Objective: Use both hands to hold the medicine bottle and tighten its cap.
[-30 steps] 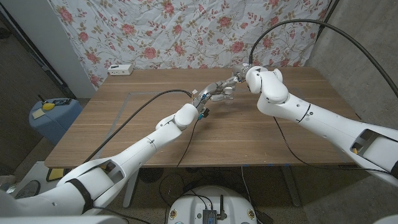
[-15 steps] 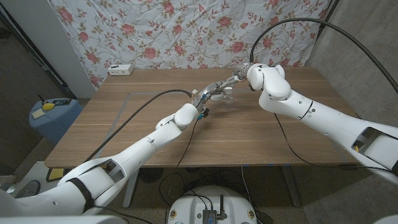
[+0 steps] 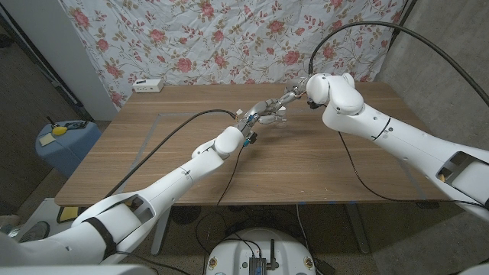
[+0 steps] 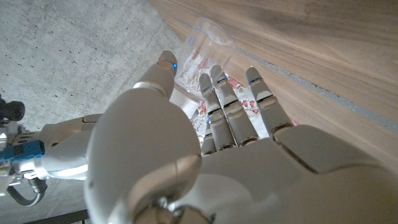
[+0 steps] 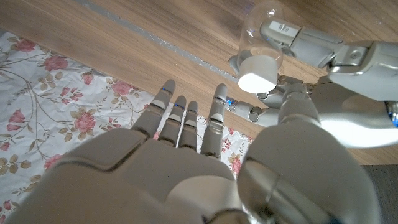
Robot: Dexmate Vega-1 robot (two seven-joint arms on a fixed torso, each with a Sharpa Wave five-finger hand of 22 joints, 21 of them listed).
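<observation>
The medicine bottle (image 5: pixel 261 34) is clear with a white cap (image 5: pixel 259 70). My left hand (image 3: pixel 262 114) grips the bottle (image 3: pixel 278 120) just above the far middle of the table (image 3: pixel 153 153), its fingers (image 5: pixel 297 37) wrapped around the clear body. In the left wrist view the bottle (image 4: pixel 208 42) shows past the fingertips (image 4: pixel 217 78) of my left hand (image 4: pixel 205 155). My right hand (image 3: pixel 293 95) hovers close behind the bottle. Its fingers (image 5: pixel 186 121) are spread and apart from the cap, holding nothing.
A white box (image 3: pixel 147 85) sits at the table's back left edge. A blue bin (image 3: pixel 65 141) stands on the floor to the left. Black cables (image 3: pixel 187 121) trail along both arms. A floral cloth (image 3: pixel 229 38) hangs behind the table.
My right forearm and wrist have lifted and swung to the right while the right hand stays by the bottle. The left hand and the bottle have not moved.
</observation>
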